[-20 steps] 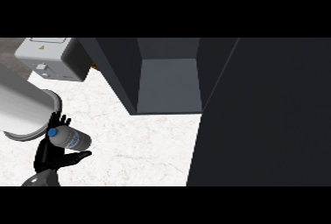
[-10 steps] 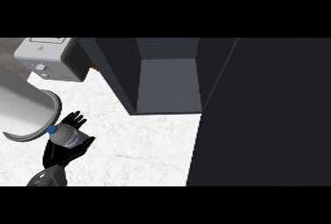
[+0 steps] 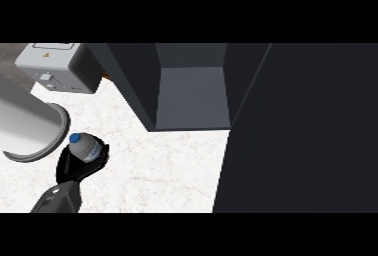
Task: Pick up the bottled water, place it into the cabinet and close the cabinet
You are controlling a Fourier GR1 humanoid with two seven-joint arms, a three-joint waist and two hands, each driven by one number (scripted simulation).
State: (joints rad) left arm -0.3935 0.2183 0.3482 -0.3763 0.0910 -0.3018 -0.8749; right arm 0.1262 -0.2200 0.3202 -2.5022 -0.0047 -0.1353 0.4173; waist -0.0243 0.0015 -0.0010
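The bottled water point(image 3: 84, 148), clear with a blue cap, lies tilted in my left hand point(image 3: 74, 167) at the lower left, cap pointing up-left. The black fingers curl round its lower body and hide part of it. The hand holds it over the white marbled counter point(image 3: 162, 170). The dark cabinet point(image 3: 190, 95) stands up and to the right of the hand, its compartment open and nothing seen inside. A large dark panel point(image 3: 303, 130), which looks like the cabinet's open door, fills the right side. My right hand does not show.
A big grey cylinder with a flared rim point(image 3: 29, 125) lies just left of the bottle, nearly touching it. A light grey box-shaped appliance point(image 3: 55, 67) stands at the back left.
The left hand's fingers have closed round the bottle, and hand and bottle have shifted slightly up and to the right, toward the cabinet.
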